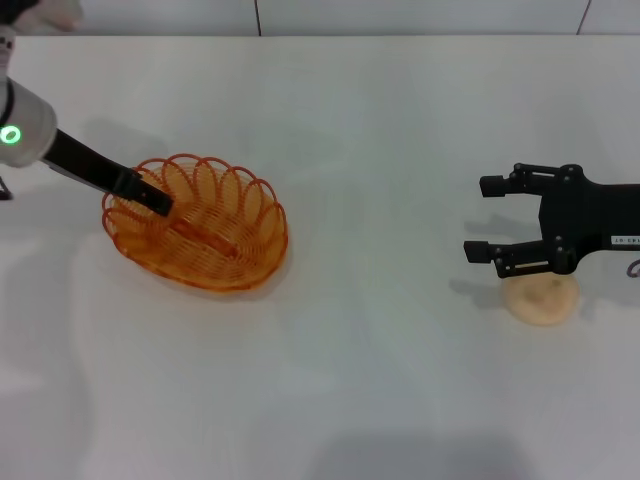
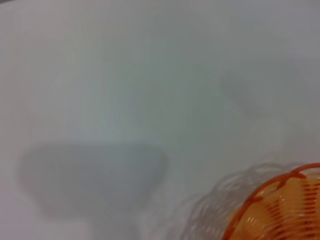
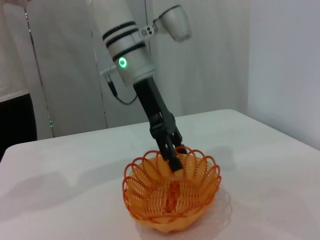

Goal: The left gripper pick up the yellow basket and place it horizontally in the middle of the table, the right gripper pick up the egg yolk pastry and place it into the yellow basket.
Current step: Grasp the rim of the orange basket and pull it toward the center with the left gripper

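Observation:
The yellow basket (image 1: 205, 235) sits left of centre on the white table (image 1: 360, 380). My left gripper (image 1: 152, 197) reaches in from the left and is open at the basket's left rim. The right wrist view shows the left gripper (image 3: 173, 159) open at the far rim of the basket (image 3: 172, 200). A corner of the basket (image 2: 285, 210) shows in the left wrist view. My right gripper (image 1: 488, 218) is open and empty at the right, hovering just beyond the egg yolk pastry (image 1: 542, 300). The pastry lies on the table beside the gripper's nearer finger.
The table's far edge (image 1: 320, 35) runs along the top of the head view, with a wall behind it. White tabletop (image 1: 380, 220) lies between the basket and the pastry.

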Controlling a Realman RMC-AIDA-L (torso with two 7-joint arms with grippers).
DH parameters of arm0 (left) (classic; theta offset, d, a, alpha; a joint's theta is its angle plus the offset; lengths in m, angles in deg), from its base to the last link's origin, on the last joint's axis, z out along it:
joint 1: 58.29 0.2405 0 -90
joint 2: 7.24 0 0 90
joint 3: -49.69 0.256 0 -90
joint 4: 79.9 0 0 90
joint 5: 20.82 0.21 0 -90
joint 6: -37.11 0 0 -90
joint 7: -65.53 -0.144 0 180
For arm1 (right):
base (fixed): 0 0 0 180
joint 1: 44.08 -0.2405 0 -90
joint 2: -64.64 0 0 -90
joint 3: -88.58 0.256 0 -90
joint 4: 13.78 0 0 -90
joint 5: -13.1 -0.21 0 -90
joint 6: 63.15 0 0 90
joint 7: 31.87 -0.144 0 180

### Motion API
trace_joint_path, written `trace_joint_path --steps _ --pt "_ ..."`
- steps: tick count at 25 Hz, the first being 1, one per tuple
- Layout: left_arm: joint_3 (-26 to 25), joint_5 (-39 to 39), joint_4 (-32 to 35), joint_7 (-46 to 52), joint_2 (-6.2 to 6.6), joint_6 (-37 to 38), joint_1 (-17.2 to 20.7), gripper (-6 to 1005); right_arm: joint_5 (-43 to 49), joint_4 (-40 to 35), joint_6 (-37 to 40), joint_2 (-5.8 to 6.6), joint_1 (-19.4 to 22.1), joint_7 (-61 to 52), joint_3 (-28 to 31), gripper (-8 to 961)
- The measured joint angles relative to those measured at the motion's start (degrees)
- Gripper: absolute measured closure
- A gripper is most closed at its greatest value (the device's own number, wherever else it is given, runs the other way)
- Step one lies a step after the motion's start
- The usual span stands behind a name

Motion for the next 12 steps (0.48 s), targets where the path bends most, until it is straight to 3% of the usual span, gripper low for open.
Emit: trace_joint_path --steps 12 --pt "-0.44 -0.76 -2.00 -0.67 -0.76 -1.67 0.11 211 -0.10 0.66 -0.94 0.00 0.50 0.00 0.50 82"
